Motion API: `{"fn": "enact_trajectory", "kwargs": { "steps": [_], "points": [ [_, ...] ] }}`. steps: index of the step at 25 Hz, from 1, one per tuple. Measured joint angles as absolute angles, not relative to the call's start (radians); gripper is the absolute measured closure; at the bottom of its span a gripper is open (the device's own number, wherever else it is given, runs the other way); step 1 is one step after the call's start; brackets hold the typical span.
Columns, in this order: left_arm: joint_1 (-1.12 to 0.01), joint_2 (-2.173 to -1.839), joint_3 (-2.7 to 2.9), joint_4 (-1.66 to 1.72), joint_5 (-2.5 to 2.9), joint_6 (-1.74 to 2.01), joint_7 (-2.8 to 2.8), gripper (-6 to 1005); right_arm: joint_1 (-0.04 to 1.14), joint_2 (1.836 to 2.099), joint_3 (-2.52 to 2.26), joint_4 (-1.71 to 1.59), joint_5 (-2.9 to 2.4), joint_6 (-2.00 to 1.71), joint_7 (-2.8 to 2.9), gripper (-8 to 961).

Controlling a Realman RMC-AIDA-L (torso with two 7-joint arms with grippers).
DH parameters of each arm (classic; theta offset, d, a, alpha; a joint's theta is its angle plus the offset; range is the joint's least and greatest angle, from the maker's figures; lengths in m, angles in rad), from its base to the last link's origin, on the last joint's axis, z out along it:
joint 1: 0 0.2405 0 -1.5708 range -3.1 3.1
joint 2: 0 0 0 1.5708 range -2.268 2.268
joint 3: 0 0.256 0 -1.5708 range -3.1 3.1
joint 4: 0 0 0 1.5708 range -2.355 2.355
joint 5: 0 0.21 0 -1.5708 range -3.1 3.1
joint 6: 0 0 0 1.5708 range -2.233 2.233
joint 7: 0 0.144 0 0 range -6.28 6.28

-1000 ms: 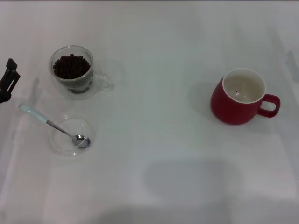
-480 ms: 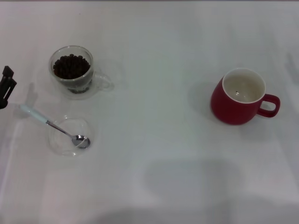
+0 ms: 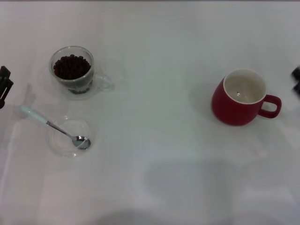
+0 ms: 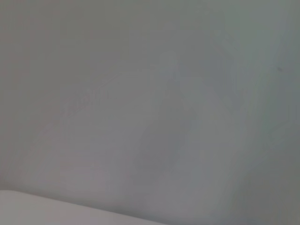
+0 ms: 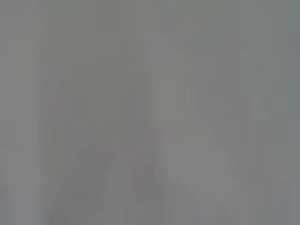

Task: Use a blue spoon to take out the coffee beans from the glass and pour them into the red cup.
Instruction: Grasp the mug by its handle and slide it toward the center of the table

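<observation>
We can't find anything readable here, no text, labels, brand marks, numbers or signs. The red cup (image 3: 239,97), the glass (image 3: 73,71) and the blue spoon (image 3: 52,125) all look plain and unmarked, and so does the bench (image 3: 154,154).

Left black claw (image 3: 3,86) barely showing at frame's left edge | right black claw (image 3: 296,78) just peeking in at right edge | both holding nothing
</observation>
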State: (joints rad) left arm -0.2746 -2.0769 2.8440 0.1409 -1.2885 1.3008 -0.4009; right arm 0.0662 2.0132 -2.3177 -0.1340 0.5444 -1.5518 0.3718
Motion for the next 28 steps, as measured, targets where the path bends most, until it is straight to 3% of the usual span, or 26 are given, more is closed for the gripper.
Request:
{"fn": "enact_trajectory", "kwargs": {
  "steps": [10, 28],
  "points": [
    [-0.281, -2.077, 2.844, 0.141, -1.282, 1.301, -0.401, 122, 0.017, 2.022, -2.43, -0.108, 0.526, -1.493, 0.374, 112],
    [-0.273, -2.075, 2.844, 0.136, -1.258, 1.301, -0.4, 122, 0.093, 2.019, -2.418, -0.143, 0.543, -1.268, 0.374, 113]
  ]
}}
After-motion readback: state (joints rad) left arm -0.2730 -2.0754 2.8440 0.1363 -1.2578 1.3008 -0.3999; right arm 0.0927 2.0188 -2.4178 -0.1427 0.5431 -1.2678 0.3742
